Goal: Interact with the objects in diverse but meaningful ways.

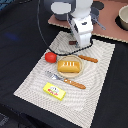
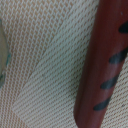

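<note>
A red tomato (image 1: pixel 50 57) lies on the striped placemat (image 1: pixel 35 82). The orange ridged bread (image 1: pixel 69 65) sits on a small round plate (image 1: pixel 60 72) mid-mat. A thin brown stick (image 1: pixel 88 58) lies just beyond the plate. It fills the wrist view as a red-brown rod with dark stripes (image 2: pixel 102 65). The yellow labelled bar (image 1: pixel 54 90) lies near the mat's front edge. My gripper (image 1: pixel 75 44) hangs low over the mat's far part, beyond the tomato. Its fingers are partly visible. A grey pot (image 1: pixel 61 12) is partly hidden behind the arm.
A fork with an orange handle (image 1: pixel 68 80) lies in front of the plate. A brown board (image 1: pixel 107 22) at the back carries a pale bowl (image 1: pixel 123 18). The arm's black cable (image 1: pixel 42 30) loops over the dark table. The plate's rim (image 2: pixel 2 55) shows in the wrist view.
</note>
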Controlling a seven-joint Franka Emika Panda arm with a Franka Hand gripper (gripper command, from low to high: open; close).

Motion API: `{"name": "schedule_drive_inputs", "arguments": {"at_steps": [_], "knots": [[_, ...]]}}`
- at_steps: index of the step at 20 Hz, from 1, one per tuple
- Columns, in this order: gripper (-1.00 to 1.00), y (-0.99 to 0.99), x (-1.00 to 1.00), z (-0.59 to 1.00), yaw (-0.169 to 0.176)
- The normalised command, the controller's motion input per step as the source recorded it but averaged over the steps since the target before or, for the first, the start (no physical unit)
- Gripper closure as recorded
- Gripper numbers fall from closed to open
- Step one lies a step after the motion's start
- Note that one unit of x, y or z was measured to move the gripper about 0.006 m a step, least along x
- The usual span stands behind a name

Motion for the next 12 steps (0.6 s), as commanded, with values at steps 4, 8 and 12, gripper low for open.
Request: {"name": "schedule_drive_inputs", "arguments": {"at_steps": [4,8,12], "knots": [[1.0,0.14,0.0,-0.3,0.003],[1.0,0.16,0.0,-0.29,0.006],[1.0,0.14,0.0,-0.3,0.009]]}}
